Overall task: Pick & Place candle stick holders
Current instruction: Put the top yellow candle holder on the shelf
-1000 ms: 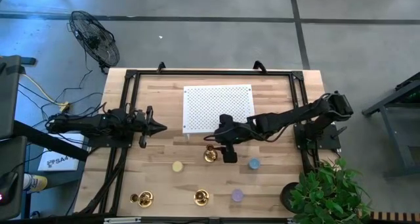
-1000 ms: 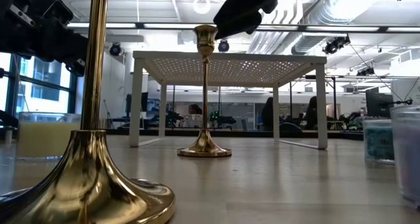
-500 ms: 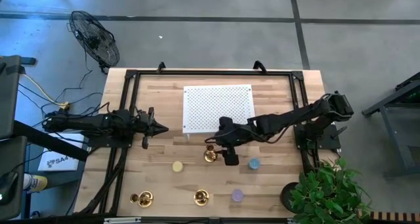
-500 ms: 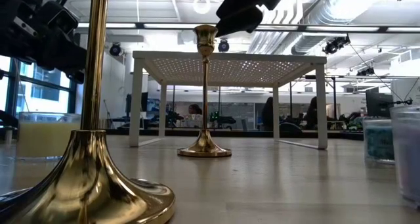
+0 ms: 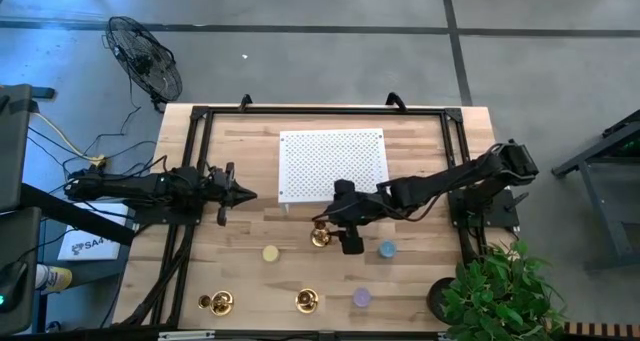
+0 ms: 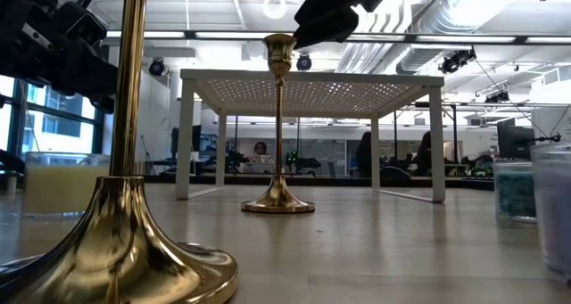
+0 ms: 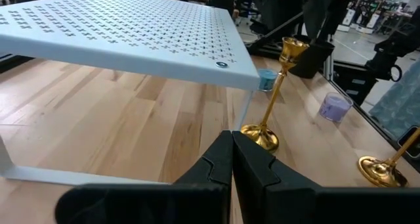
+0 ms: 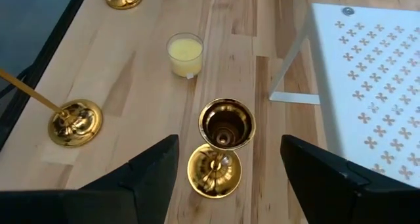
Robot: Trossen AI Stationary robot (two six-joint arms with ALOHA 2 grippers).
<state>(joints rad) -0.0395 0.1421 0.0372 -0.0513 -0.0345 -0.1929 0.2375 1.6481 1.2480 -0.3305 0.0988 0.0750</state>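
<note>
Three gold candle stick holders stand upright on their round bases on the wooden table: one in the middle (image 5: pixel 320 237), two near the front edge (image 5: pixel 217 302) (image 5: pixel 307 301). My right gripper (image 5: pixel 335 231) hovers open just above the middle holder. In the right wrist view its cup (image 8: pixel 226 124) lies below and between the two fingers (image 8: pixel 154 178), apart from them. In the low view the gripper (image 6: pixel 326 19) hangs beside and above the holder's top (image 6: pixel 278 45). My left gripper (image 5: pixel 245 193) waits shut at the table's left, above the board.
A white perforated shelf (image 5: pixel 332 166) stands on legs just behind the middle holder. A yellow candle (image 5: pixel 270 253), a blue one (image 5: pixel 387 249) and a purple one (image 5: pixel 361 298) sit on the table around the holders. A potted plant (image 5: pixel 500 291) stands at the front right corner.
</note>
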